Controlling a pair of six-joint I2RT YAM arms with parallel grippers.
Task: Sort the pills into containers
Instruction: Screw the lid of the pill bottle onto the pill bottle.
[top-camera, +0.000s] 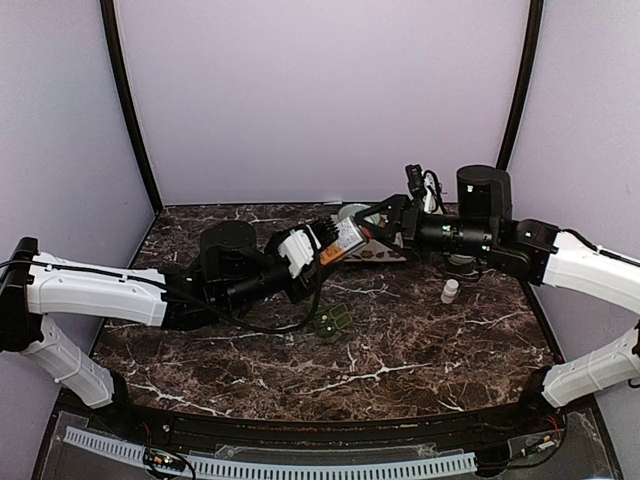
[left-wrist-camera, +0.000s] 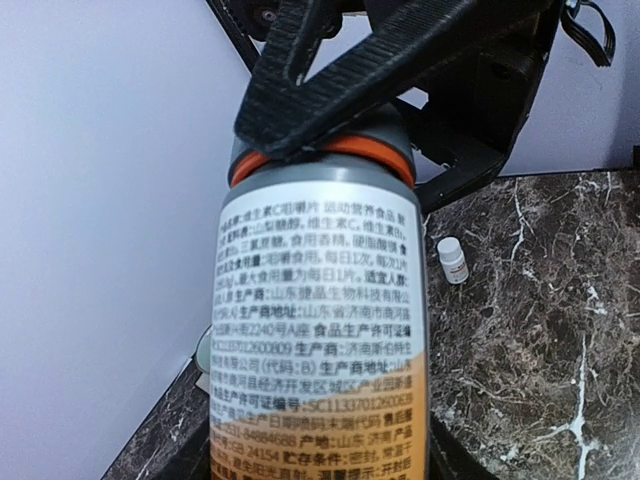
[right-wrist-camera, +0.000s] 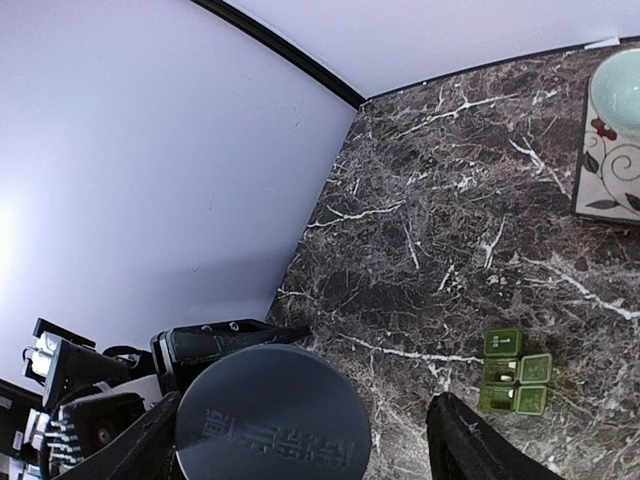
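Above the marble table (top-camera: 420, 370), we see the left gripper (top-camera: 322, 246) clamped around the body of a bottle (top-camera: 345, 238) with a white and orange label, holding it in the air and tilted toward the right arm. The right gripper (top-camera: 384, 214) sits over the bottle's dark grey cap (right-wrist-camera: 272, 420) with its jaws spread. In the right wrist view one of the fingers (right-wrist-camera: 470, 447) stands clearly off the cap's edge, while the other lies just beside it, and we cannot tell whether that one touches. From the left wrist view, the black fingers (left-wrist-camera: 330, 85) cross over the top of the cap, above an orange ring (left-wrist-camera: 365, 150) at the bottle's neck. The dark-green pill box (top-camera: 332, 320) lies flat on the table below the raised bottle, apart from both grippers. A small white bottle (top-camera: 450, 291) stands upright near the right arm. A pale green bowl (top-camera: 352, 213) rests on a patterned plate (right-wrist-camera: 603, 190) at the back of the table.
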